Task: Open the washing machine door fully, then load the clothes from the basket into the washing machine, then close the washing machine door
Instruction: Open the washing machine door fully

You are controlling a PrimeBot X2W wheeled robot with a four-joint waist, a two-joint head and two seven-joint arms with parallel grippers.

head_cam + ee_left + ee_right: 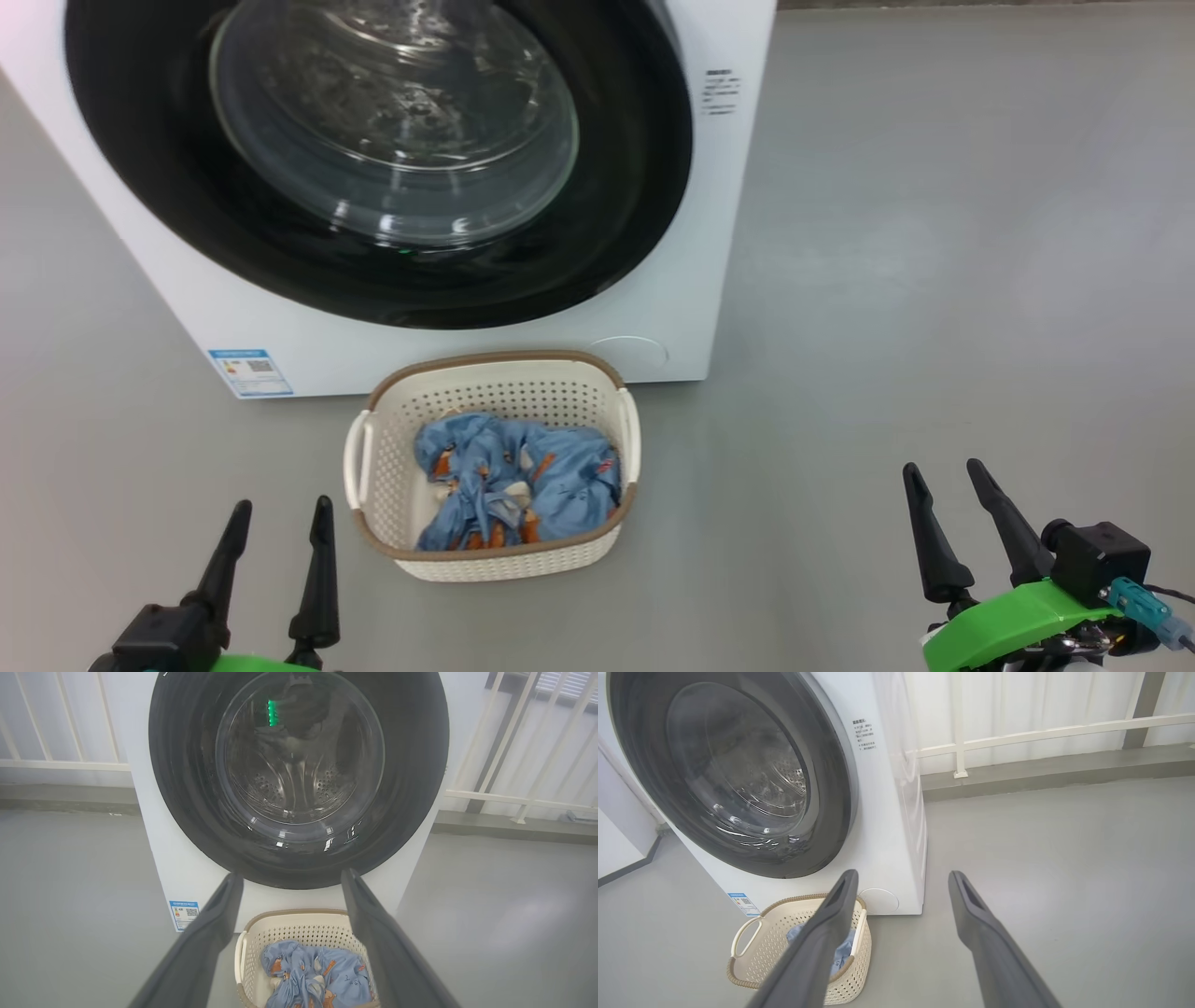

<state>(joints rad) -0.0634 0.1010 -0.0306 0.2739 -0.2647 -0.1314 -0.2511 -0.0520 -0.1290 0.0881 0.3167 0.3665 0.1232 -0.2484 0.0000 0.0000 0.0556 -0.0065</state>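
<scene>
The white washing machine (327, 345) stands ahead with its round black-rimmed door (607, 187) shut flat against the front, glass bowl (392, 121) in the centre. On the floor just before it sits the cream basket (392, 411), holding crumpled light blue clothes (523, 481) with orange figures. My left gripper (280, 509) is open low at the left, beside the basket's left handle. My right gripper (943, 471) is open at the lower right, well away from the basket. The door (411, 765), basket (299, 928) and clothes (322, 973) show in the left wrist view between the open fingers (205, 933). The right wrist view has the door (831, 788) and basket (761, 952).
Grey floor (934, 280) spreads wide to the right of the machine. A blue label sticker (250, 371) is at the machine's lower left corner. White railings (1041, 732) and a low grey kerb (1064, 767) run behind the machine.
</scene>
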